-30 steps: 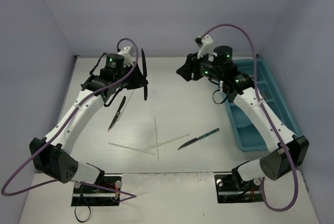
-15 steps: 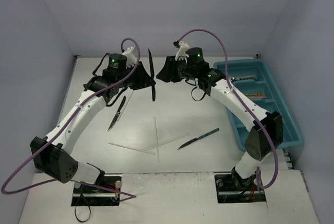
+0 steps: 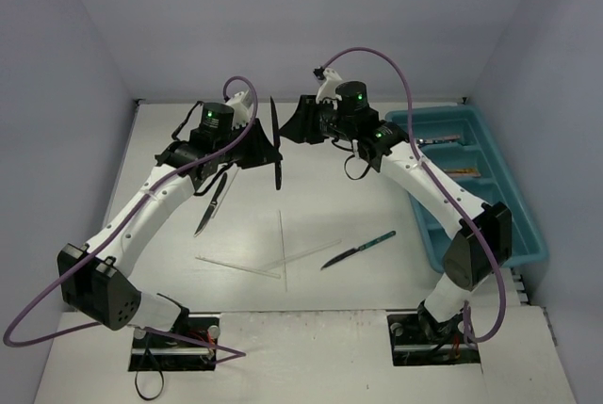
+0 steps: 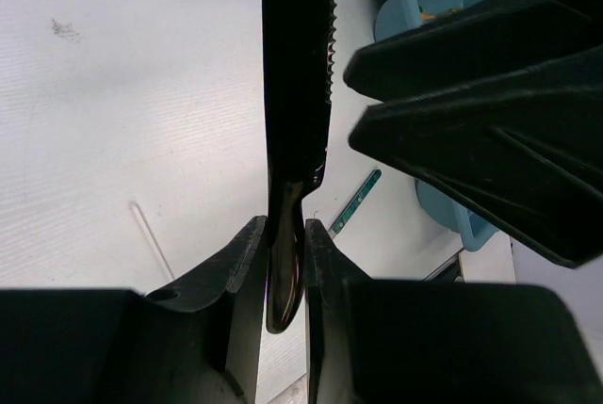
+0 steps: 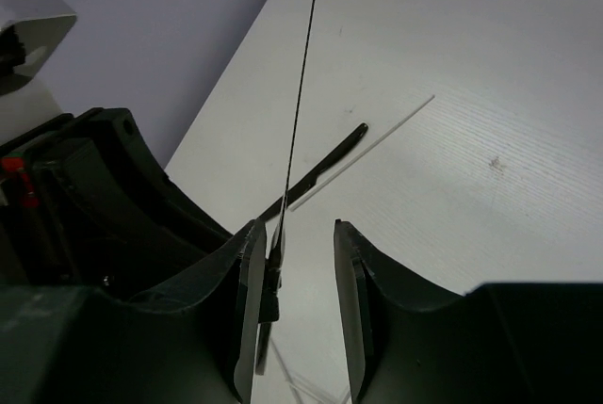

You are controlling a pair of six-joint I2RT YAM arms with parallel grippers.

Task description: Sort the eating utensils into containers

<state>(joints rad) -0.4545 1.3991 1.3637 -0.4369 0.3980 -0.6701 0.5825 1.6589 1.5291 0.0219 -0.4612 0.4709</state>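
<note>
Top external view showed, at the left, a slim dark knife point(image 3: 212, 204) lying flat on the white table point(image 3: 330, 197). Above and just right of it, the left gripper point(image 4: 285, 244) had its 2 fingers pinched tight on the handle of a black serrated knife point(image 3: 276, 145), held upright in the air. Just right of that blade hung the right gripper point(image 5: 297, 234), its fingers moderately parted. The right wrist view showed the blade edge-on just beyond the fingertips, close to 1 finger and not clamped. This looked like a handover toward the teal-blue rectangular plastic tray point(image 3: 499, 187) at the far right, which already held a few utensils. The blade sat off-centre, so closing fingers could knock it askew, and an early release by the left gripper would likely drop it onto the table. The 2 grippers were also near enough to bump. Below them lay thin white sticks point(image 3: 282, 234) and a teal-handled knife point(image 3: 358, 250), with open table around. Walls closed the left, back and right, and the tray sat near the right one.
</note>
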